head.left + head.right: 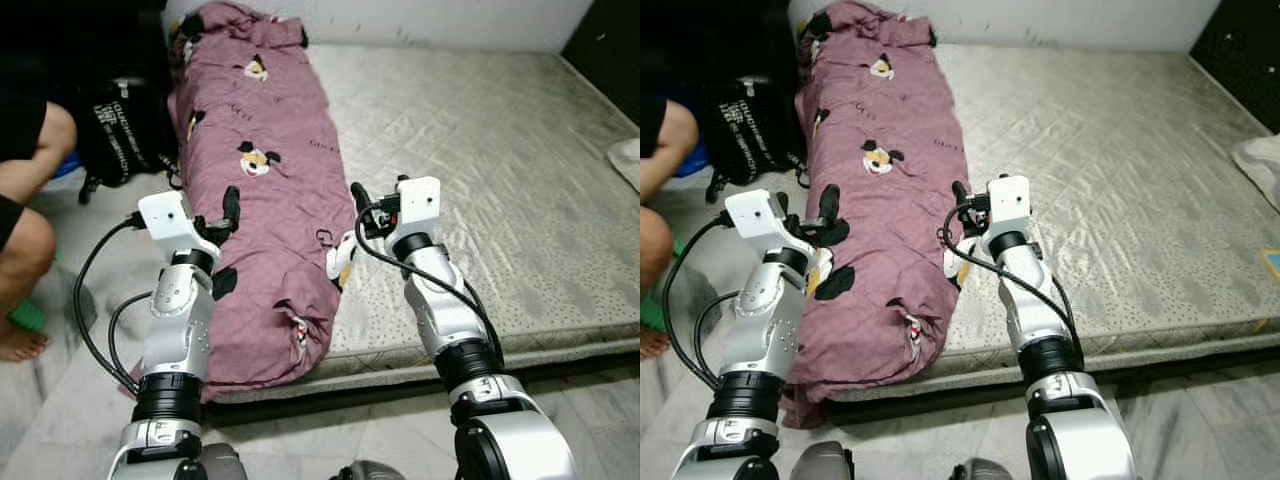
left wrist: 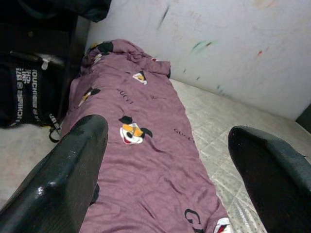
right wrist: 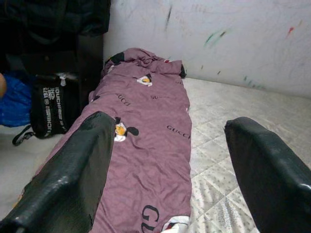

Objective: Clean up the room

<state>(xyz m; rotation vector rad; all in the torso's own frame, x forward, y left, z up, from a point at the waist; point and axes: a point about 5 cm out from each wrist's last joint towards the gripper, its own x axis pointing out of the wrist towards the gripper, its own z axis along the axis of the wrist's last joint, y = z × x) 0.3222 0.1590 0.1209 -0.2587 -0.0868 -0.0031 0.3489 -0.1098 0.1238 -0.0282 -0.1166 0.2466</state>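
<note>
there's a person's bare knees (image 1: pixel 35 170) and foot (image 1: pixel 20 343) on the floor (image 1: pixel 60 400), off the mattress's left edge, marked-up white wall (image 2: pixel 233 48) behind

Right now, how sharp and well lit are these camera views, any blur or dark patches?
Eye views: evenly lit, sharp, the purple blanket and mattress clear; the upper left corner by the black bag is dark. Wrist views: blanket sharp, but each claw's near fingers are soft.

Head views: high, looking forward and down over both arms at the mattress (image 1: pixel 480 150).
Left wrist view: low and close, facing along the purple blanket (image 2: pixel 146 160) toward the wall (image 2: pixel 233 48).
Right wrist view: likewise.
Shared: blanket, mattress, black bag (image 3: pixel 51 109).
</note>
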